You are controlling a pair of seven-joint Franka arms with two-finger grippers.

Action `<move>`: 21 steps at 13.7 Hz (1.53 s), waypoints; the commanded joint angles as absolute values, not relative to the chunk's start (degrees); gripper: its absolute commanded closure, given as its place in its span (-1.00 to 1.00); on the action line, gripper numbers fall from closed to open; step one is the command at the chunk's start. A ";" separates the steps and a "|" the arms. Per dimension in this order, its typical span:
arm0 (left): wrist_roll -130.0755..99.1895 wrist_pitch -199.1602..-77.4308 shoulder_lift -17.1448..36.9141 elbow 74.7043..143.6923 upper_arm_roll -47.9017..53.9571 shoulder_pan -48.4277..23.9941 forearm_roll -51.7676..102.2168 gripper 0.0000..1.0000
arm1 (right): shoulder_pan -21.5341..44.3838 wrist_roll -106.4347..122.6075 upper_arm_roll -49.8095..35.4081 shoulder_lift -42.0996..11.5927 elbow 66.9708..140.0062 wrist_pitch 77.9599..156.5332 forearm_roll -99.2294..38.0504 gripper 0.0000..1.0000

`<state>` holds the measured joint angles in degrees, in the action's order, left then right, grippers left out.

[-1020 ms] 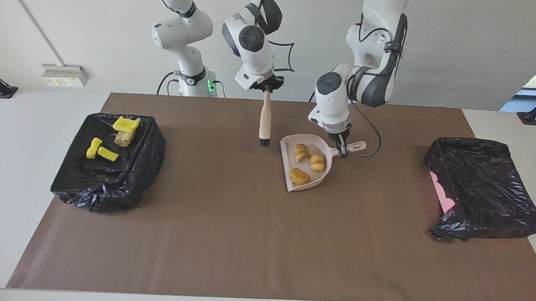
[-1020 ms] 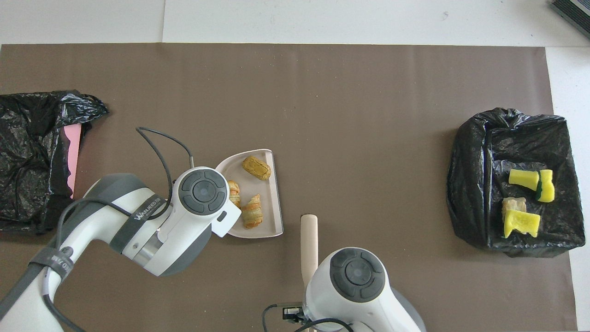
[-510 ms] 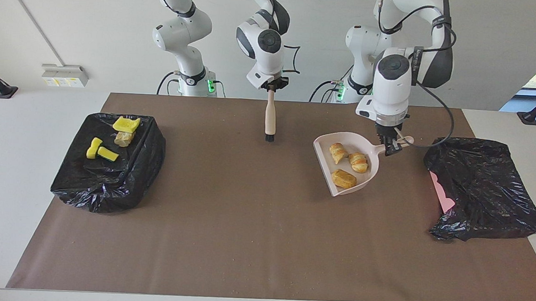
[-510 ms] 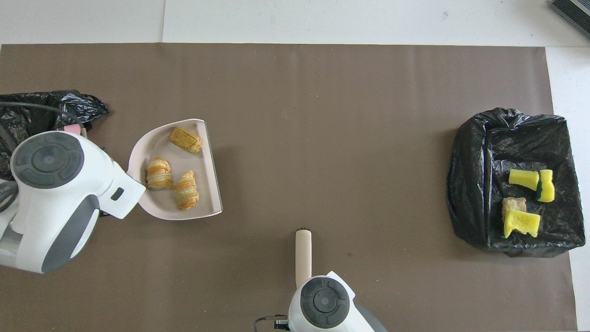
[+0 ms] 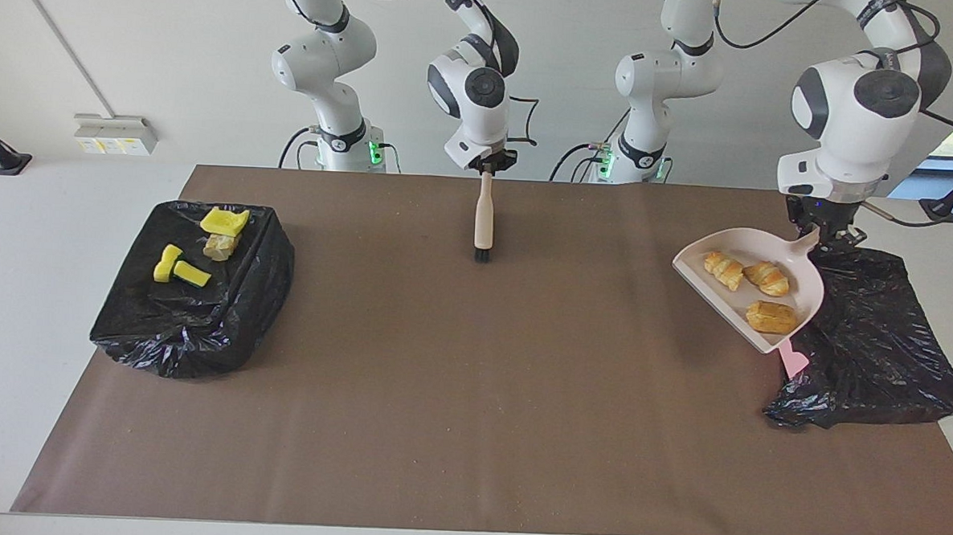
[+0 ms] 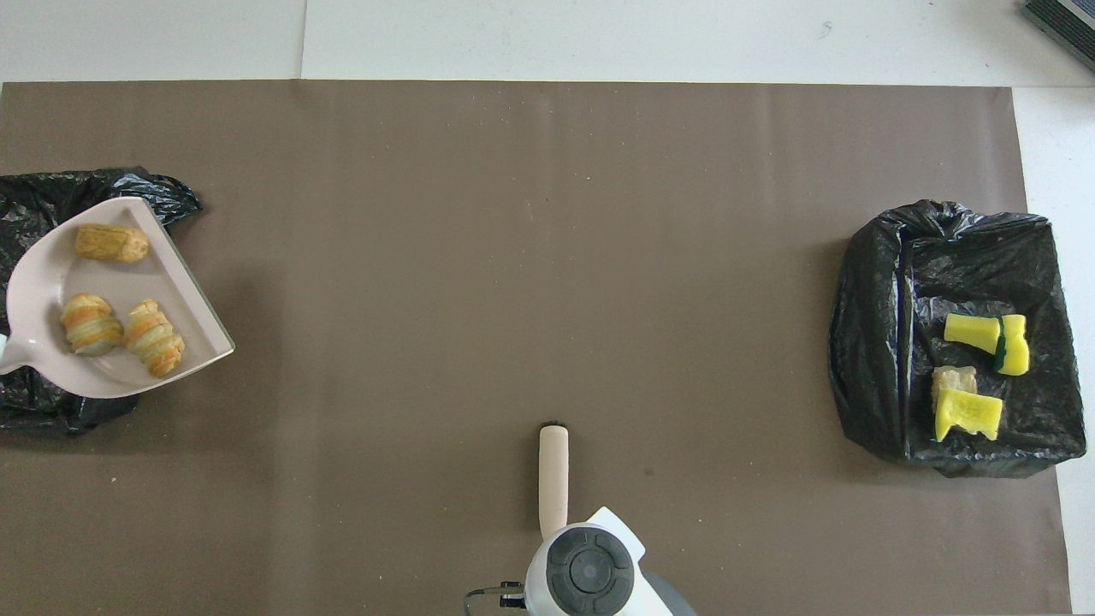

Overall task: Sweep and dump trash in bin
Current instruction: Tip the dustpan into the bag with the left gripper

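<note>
The left gripper (image 5: 828, 232) grasps the dustpan (image 5: 805, 286) of bread chunks (image 5: 753, 289) over the bin (image 5: 875, 341), seemingly tilted; the right gripper (image 5: 491, 165) clenches the brush (image 5: 484, 215).

Left gripper (image 5: 826, 232) raised at the left arm's end of the table, wrist pointing down, fingers clamped tight. Right gripper (image 5: 489, 165) mid-table, close to the robots — pointing straight down, fingertips closed on the brush handle.
</note>
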<state>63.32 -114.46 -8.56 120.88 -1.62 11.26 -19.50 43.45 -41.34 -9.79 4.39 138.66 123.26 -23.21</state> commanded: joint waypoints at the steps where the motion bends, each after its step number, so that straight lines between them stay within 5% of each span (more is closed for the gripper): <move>1: 65.64 -117.94 -8.61 120.15 -0.79 19.40 -19.69 1.00 | 44.91 -41.05 -9.76 5.54 140.80 126.21 -21.54 1.00; 7: 89.54 -117.07 2.35 102.95 -1.40 32.06 -17.22 1.00 | 44.83 -41.13 -9.76 5.62 140.71 123.50 -19.00 1.00; 9: 90.00 -115.33 6.40 97.41 -1.32 32.00 -27.18 1.00 | 44.30 -41.13 -9.58 6.24 140.28 119.55 -17.67 1.00; 15: 89.91 -113.57 10.63 96.15 -1.23 28.40 -42.52 1.00 | 43.42 -41.57 -9.67 6.15 140.10 119.71 -17.84 1.00; 17: 89.82 -109.88 11.42 96.06 -1.32 26.29 -45.69 1.00 | 41.58 -40.70 -9.75 5.10 138.44 119.80 -18.11 -0.99; 21: 89.30 -101.62 10.99 95.71 -1.32 22.60 -49.56 1.00 | 36.05 -35.70 -9.67 4.75 133.25 119.79 -18.19 -1.00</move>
